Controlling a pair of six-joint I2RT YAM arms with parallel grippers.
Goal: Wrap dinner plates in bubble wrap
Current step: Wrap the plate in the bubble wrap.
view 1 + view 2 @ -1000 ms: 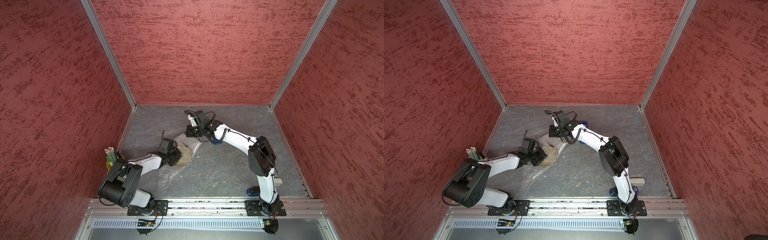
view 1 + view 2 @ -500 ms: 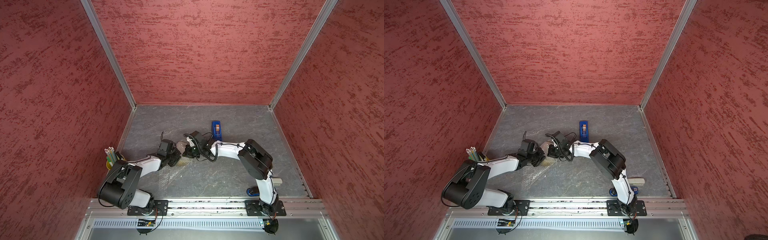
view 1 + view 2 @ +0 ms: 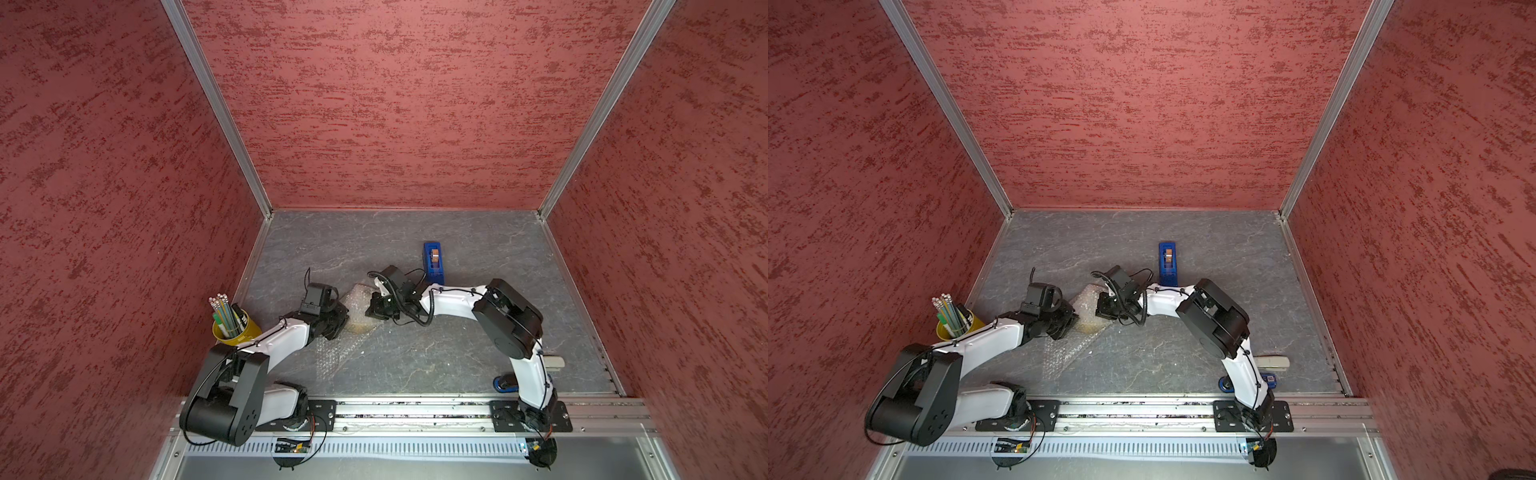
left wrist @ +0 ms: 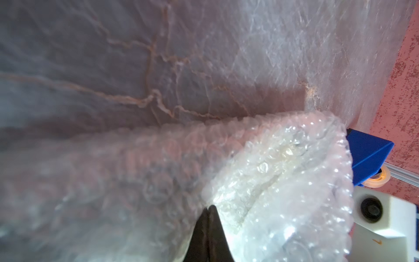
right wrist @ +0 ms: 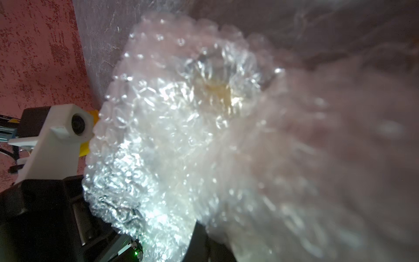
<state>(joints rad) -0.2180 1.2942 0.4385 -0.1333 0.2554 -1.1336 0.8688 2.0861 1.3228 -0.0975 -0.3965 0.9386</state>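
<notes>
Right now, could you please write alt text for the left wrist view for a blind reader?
The left gripper, jaws shut, touches a crumpled, whitish bundle of bubble wrap on the grey veined table. Past the bundle show a blue tape dispenser and the right arm's white camera housing.

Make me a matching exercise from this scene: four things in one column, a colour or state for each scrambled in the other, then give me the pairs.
Things:
1. tape dispenser
2. pencil cup
3. bubble wrap
4. plate

Descriptions:
A. full of pencils
B. clear, dotted with small bubbles
C. blue
D. yellowish, covered by a fold of the wrap

Pairs: 1-C, 2-A, 3-B, 4-D
</notes>
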